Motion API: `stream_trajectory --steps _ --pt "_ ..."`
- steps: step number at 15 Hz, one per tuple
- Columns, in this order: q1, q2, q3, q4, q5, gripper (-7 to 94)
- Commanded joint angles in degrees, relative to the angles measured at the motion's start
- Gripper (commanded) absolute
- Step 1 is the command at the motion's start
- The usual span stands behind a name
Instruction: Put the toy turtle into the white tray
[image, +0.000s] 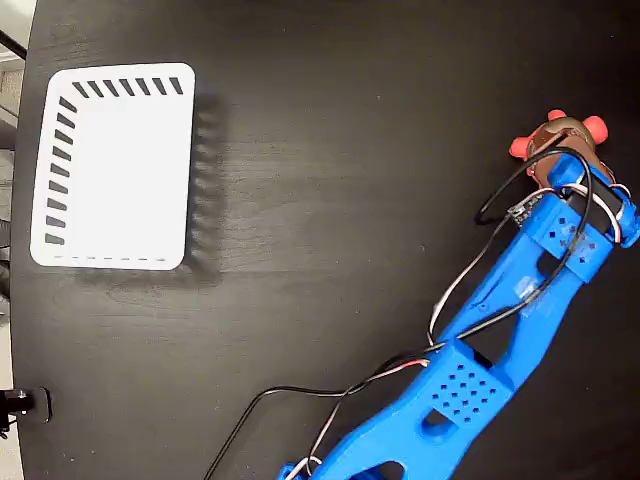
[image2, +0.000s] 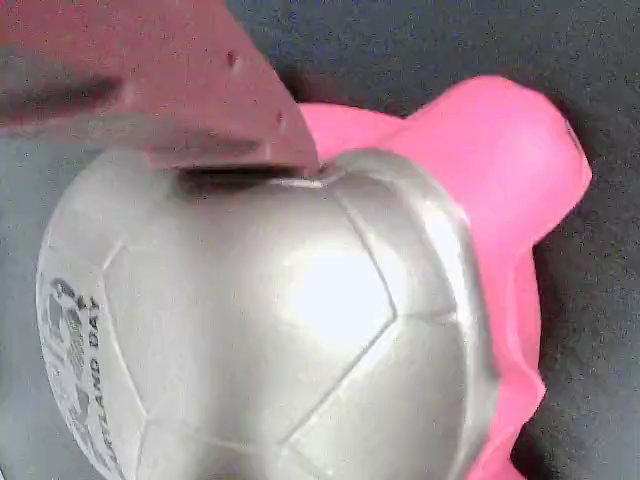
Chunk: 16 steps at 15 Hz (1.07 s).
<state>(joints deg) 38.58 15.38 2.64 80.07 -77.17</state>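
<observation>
Turtle toy (image: 562, 135) at the upper right of the fixed view, resting on the black table (image: 330, 180); pink-red legs protrude at its upper and left edges, and the brownish shell is partly covered by the blue arm (image: 480, 370). In the wrist view the toy turtle (image2: 290, 330) fills most of the frame: a rounded, metallic shell divided into panels, with dark printed lettering at its lower left, and pink limbs projecting at the upper right and along the right edge. A blurred, reddish finger (image2: 180, 90) of the gripper (image: 572, 165) occupies the upper left of the wrist view, its tip touching the top edge of the shell. The second finger is not visible in either view, so whether the fingers are spread or pinching the toy cannot be told. The arm extends diagonally from the lower centre of the fixed view to the turtle, with black, white and red cables (image: 400, 370) running along it and onto the table. White tray (image: 115, 165) at the upper left of the fixed view, well apart from the turtle, with dark slanted slots along its top and left rims.
</observation>
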Motion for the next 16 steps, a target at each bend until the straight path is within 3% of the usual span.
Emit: stream_trajectory --steps 1,8,11,16 --pt "0.97 4.04 -11.87 0.0 -0.18 -2" --pt "1.05 7.82 -8.09 0.35 2.37 -3" --pt "0.53 15.64 1.58 -2.99 8.7 -3" --pt "-2.64 33.49 19.42 -2.46 16.88 -3"
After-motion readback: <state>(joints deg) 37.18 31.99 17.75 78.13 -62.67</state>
